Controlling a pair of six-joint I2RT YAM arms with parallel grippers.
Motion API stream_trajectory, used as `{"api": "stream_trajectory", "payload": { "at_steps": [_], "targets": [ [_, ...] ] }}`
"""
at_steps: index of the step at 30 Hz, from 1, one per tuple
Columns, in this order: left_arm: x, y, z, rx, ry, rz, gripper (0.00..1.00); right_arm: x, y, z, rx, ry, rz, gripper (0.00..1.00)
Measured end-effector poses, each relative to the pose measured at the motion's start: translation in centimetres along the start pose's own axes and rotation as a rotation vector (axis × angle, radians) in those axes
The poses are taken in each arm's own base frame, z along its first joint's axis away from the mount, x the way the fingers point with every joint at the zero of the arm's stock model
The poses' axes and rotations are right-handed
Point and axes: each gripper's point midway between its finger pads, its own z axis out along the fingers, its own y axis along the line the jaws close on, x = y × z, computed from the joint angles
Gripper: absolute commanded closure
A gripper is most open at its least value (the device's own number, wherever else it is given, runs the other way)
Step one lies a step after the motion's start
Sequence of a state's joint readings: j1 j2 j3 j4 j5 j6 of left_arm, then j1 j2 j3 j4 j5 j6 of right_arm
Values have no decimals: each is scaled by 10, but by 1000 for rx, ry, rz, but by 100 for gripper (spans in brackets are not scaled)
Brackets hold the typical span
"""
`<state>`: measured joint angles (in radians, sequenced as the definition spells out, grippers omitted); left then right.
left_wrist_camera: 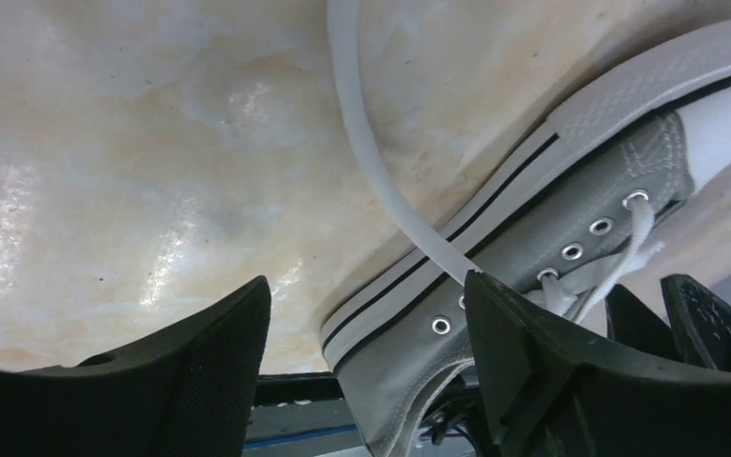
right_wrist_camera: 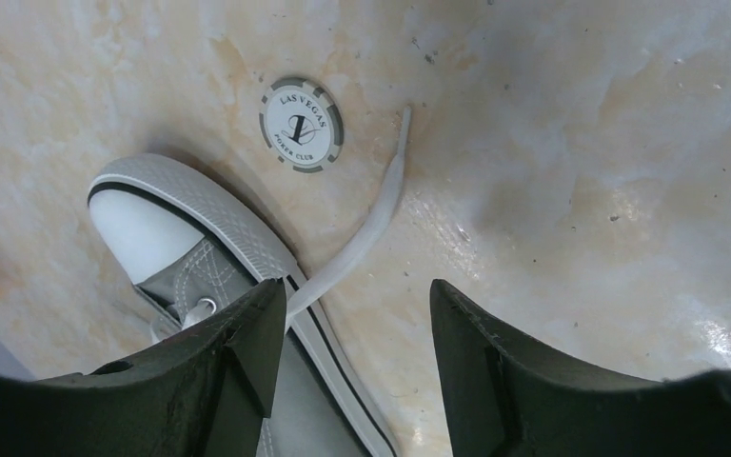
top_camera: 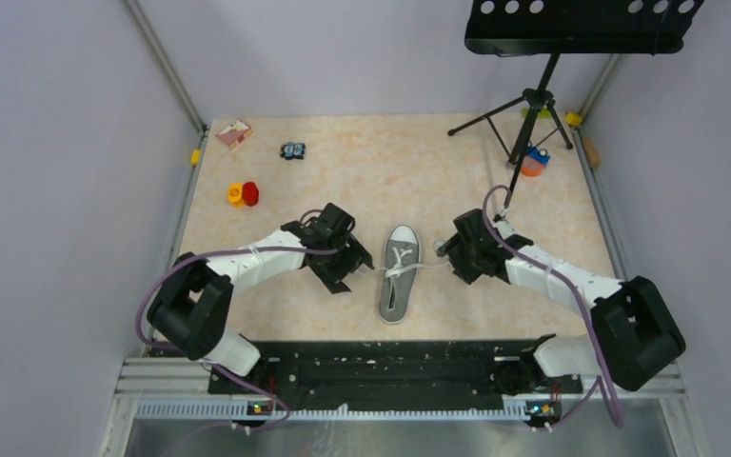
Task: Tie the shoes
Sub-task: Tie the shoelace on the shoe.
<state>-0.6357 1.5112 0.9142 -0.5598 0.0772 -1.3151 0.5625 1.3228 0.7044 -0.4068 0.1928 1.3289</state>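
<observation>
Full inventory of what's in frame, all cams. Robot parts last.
grey canvas sneaker, white toe cap: 1, table centre
white laces: 2 loose ends, one trailing each side
Las Vegas poker chip: 1, white-grey, beside toe
yellow and red round pieces: 2, far left
pink box: 1, far-left corner
black-blue item: 1, near box
orange-blue item: 1, by stand legs
black music stand: 1, far right
left gripper: black, open, left of sneaker
right gripper: black, half open, right of sneaker

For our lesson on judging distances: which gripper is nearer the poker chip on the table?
Right. The right gripper hovers close to the poker chip, on the same side of the sneaker; the left gripper is on the sneaker's opposite side.
</observation>
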Motion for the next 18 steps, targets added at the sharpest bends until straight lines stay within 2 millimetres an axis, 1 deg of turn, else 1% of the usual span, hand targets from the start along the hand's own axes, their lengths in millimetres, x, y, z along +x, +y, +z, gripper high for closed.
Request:
{"api": "stream_trajectory", "payload": {
  "at_steps": [6, 13, 14, 16, 18],
  "targets": [
    [12, 8, 15, 15, 58, -117, 23, -5, -1, -10, -38, -29, 33, 40],
    [13, -9, 28, 66, 85, -190, 30, 1, -18, -6, -16, -17, 67, 38],
    [13, -10, 30, 68, 84, -198, 32, 3, -20, -5, -13, -12, 72, 38],
    [12, -11, 31, 71, 82, -207, 40, 5, -20, -4, -13, -2, 81, 38],
    [11, -14, 31, 82, 78, -218, 44, 6, -19, -4, -23, 6, 90, 38]
  ]
}}
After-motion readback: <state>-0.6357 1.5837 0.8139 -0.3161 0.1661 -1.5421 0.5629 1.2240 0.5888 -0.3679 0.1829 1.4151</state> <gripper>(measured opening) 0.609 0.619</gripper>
